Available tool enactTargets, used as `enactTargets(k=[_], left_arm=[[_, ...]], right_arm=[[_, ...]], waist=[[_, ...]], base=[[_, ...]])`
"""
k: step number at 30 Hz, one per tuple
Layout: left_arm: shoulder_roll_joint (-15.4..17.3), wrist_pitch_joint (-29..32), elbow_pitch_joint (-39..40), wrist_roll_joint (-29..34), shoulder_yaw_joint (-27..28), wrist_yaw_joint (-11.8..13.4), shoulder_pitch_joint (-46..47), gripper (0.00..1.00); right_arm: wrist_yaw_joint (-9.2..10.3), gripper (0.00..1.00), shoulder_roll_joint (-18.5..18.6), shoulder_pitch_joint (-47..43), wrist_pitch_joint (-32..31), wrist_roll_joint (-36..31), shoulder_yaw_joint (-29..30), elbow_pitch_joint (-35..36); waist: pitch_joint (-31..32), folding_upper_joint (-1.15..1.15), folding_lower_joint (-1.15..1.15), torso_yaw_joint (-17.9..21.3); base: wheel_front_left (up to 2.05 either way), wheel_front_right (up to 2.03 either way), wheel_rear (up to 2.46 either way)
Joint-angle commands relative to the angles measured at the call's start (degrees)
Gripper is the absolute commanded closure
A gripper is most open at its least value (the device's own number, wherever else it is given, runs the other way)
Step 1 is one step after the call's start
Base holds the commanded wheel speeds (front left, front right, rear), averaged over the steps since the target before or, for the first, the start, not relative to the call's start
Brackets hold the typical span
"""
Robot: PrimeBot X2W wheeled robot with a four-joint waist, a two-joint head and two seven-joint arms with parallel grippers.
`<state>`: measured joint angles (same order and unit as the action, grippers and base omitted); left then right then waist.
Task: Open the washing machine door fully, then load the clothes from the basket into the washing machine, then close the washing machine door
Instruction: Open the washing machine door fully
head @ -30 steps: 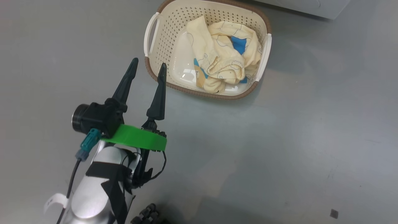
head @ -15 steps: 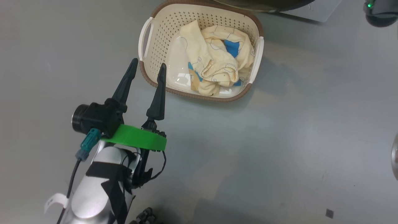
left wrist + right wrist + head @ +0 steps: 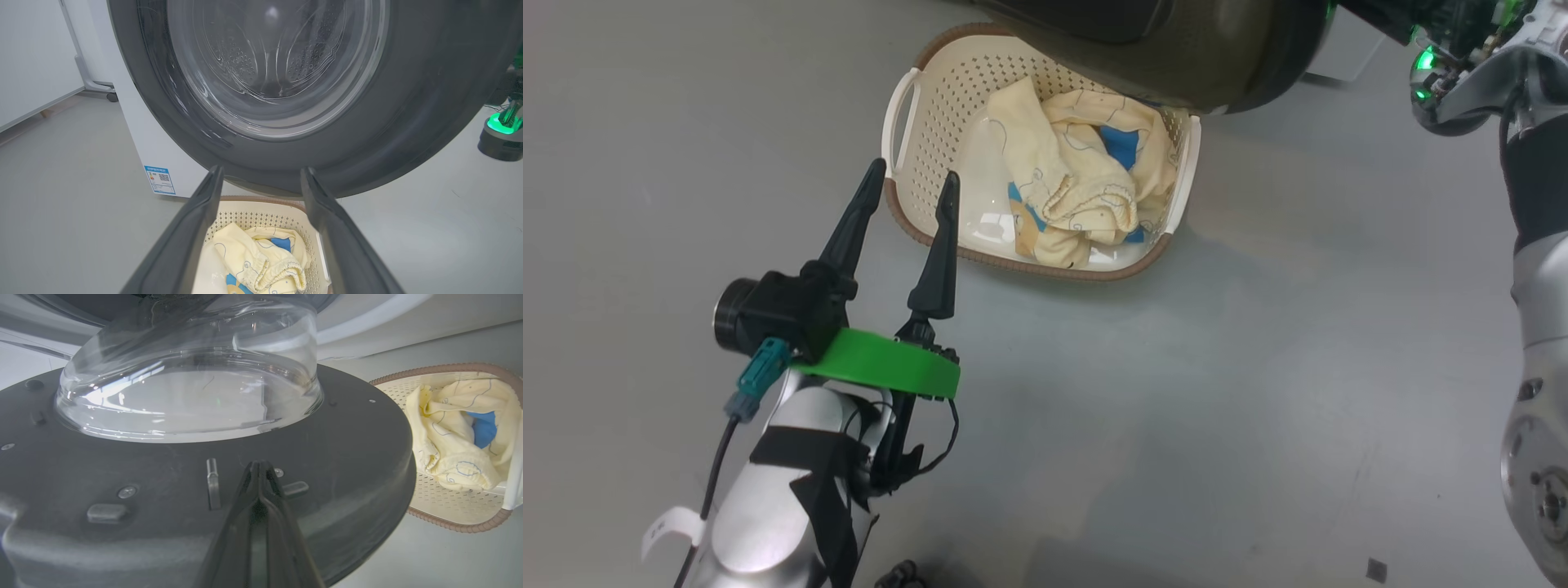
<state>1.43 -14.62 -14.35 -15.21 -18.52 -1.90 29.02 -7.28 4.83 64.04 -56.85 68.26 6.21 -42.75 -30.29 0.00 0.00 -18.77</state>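
Step 1 of 3, prob: swinging the washing machine door [image 3: 1176, 49] open, not yet to full. In head view, hanging over the far end of the basket [image 3: 947, 106], black rim above part of the clothes [image 3: 1078, 188]. Right gripper [image 3: 258, 465] w/ jaws clenched on nothing, tips at the door's inner face, just beside a small latch pin [image 3: 211, 482] below the glass bowl [image 3: 188, 375]; touching or just off, cannot tell. Left gripper [image 3: 915, 170] w/ jaws released, empty, hovering over the floor [image 3: 1217, 392] at the basket's near-left corner, one fingertip overlapping the brown rim in head view. In left wrist view: door's outer side straight ahead, white washing machine [image 3: 135, 134] behind it w/ blue sticker [image 3: 160, 179] low on the front corner. Clothes bunched toward the basket's right side in head view, none loaded. Nxt, as a guess: push the door wider w/ right tips till clear of the basket, contact kept on the black inner face, off the glass; then lower left jaws into the basket for the pile. Risk: door edge blocking the reach down to the clothes.
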Motion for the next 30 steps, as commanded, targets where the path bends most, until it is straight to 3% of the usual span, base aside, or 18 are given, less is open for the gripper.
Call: enactTargets(k=[1, 16, 30], left_arm=[[1.44, -0.38, 1.51, -0.12, 2.15, 0.58, -0.4, 0.0], [1.44, -0.38, -0.16, -0.19, 1.16, 0.66, -1.53, 0.0], [1.44, -0.38, -1.45, -0.52, 0.54, 1.23, -2.71, 0.0]], right_arm=[[-0.21, 1.0, -1.88, -0.66, -1.07, 0.79, -1.46, 3.04], [-0.21, 1.0, -1.94, -12.3, -0.46, 12.18, -12.93, 10.82], [-0.21, 1.0, -1.95, -16.82, 4.17, 18.89, -18.75, 11.07]], waist=[[0.25, 0.0, 0.0, 0.11], [4.07, 0.0, 0.0, -1.08], [7.52, 0.0, 0.0, -2.82]], base=[[0.0, 0.0, 0.0], [0.0, 0.0, 0.0], [0.0, 0.0, 0.0]])
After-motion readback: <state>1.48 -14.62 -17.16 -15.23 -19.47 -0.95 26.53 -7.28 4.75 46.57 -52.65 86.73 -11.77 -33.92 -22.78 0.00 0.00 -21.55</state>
